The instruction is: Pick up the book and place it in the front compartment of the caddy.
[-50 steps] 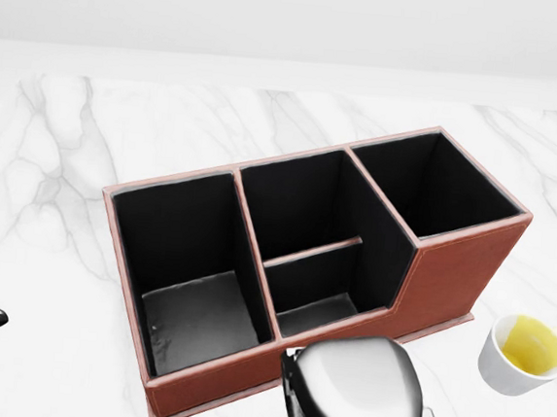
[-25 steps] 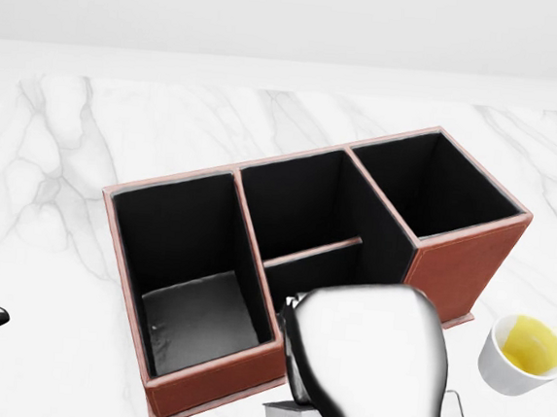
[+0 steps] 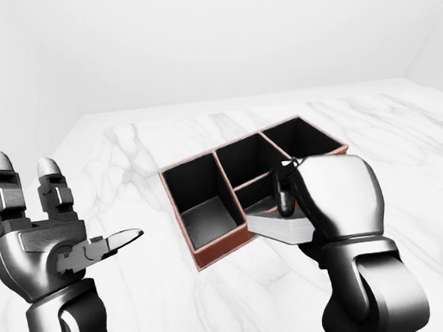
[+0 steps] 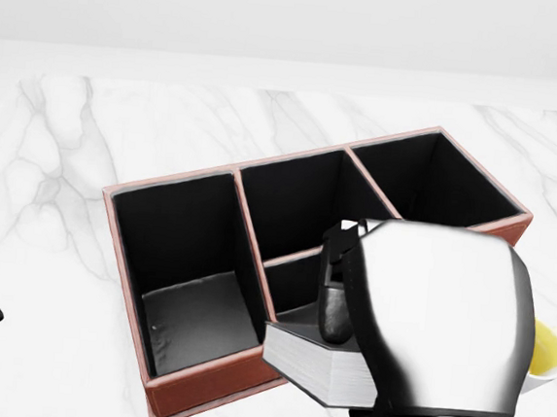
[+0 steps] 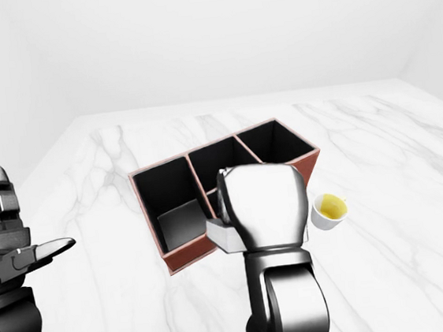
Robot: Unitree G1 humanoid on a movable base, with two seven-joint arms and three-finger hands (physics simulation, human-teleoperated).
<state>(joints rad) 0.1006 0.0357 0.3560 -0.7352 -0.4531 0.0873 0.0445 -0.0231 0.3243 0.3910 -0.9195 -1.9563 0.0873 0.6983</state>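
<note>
The caddy (image 4: 190, 381) is brown with black insides, split into several compartments, and lies across the middle of the head view. My right hand (image 4: 336, 306) is shut on the book (image 4: 309, 360), a dark-covered volume with white page edges, held roughly flat. Book and hand hang over the caddy's lower wall, hiding most of the small lower-middle compartment. My left hand (image 3: 68, 210) is raised at the left of the left-eye view, fingers spread, holding nothing, well apart from the caddy.
A white cup with a yellow inside (image 5: 328, 210) stands just right of the caddy, partly behind my right hand in the head view. Everything rests on a white marble table (image 4: 59, 150) with pale walls beyond.
My right hand has risen from the bottom edge of the head view with the book, which now shows over the caddy's lower wall. The left hand barely moved.
</note>
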